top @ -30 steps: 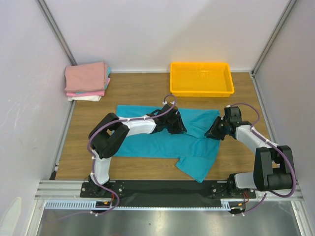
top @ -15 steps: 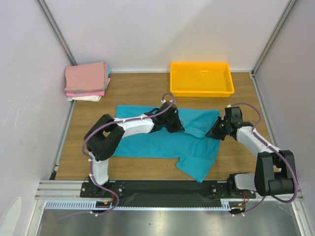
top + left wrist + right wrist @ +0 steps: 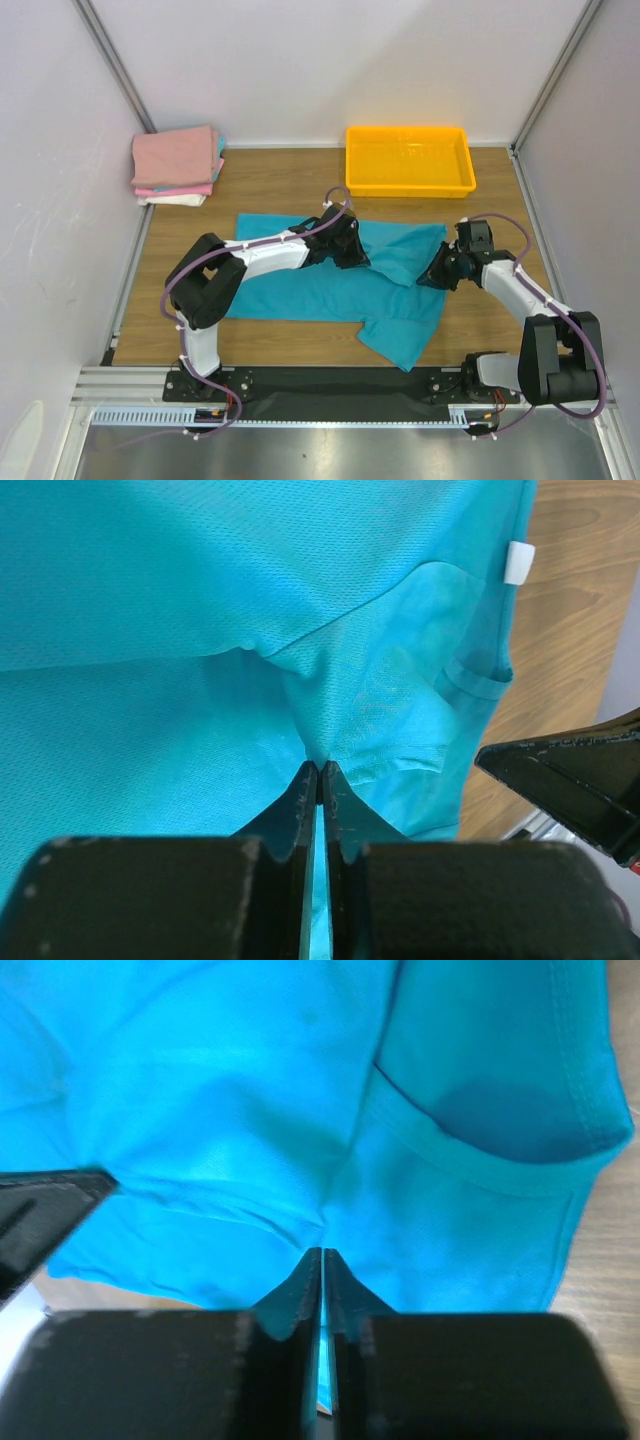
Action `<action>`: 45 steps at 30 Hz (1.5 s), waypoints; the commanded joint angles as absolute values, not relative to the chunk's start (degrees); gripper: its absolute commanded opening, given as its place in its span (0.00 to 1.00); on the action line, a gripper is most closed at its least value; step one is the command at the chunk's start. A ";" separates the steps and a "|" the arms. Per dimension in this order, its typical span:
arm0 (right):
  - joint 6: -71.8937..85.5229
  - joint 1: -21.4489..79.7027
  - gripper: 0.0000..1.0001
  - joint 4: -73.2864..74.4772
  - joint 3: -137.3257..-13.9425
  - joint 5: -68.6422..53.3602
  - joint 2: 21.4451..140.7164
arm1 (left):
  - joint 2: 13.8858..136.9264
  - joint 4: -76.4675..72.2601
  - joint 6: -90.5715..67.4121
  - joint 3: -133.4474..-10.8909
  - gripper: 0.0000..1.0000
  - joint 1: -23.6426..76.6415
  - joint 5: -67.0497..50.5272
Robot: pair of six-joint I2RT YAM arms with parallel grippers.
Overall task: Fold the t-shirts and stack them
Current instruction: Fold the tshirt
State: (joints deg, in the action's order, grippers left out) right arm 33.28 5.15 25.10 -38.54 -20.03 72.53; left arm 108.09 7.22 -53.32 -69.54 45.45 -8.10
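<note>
A teal t-shirt (image 3: 320, 285) lies spread on the wooden table, partly folded, with one sleeve pointing toward the near edge. My left gripper (image 3: 352, 252) is shut on a pinch of the shirt's cloth near its middle; the left wrist view shows the jaws (image 3: 319, 770) closed on a fold of teal fabric (image 3: 200, 630). My right gripper (image 3: 437, 272) is shut on cloth just inside the shirt's right edge; the right wrist view shows its jaws (image 3: 322, 1253) closed on teal cloth (image 3: 250, 1110). A stack of folded shirts (image 3: 178, 165), pink on top, sits at the back left corner.
An orange tray (image 3: 409, 160) stands at the back right of the table (image 3: 280, 190). White walls and metal frame posts close in the left, right and back sides. A metal rail runs along the near edge.
Both grippers have moved only slightly with the cloth. The shirt's upper right part has been drawn into a fold between them.
</note>
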 commanded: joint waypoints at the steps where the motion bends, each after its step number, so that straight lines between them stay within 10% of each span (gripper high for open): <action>1: 31.38 5.36 0.11 27.16 -38.14 -20.05 72.07 | 106.43 8.87 -50.72 -69.17 0.08 45.18 -7.21; 9: 32.43 2.20 0.38 21.72 -43.40 -14.33 74.87 | 107.75 11.69 -44.48 -71.63 0.26 45.09 -4.22; 45: 30.06 1.32 0.31 13.54 -51.86 -11.51 95.80 | 110.83 12.04 -40.87 -74.62 0.40 44.39 -6.77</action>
State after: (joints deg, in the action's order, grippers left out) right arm 30.81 0.84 15.40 -51.83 -11.62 95.31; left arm 110.63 12.80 -41.93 -72.20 45.08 -5.78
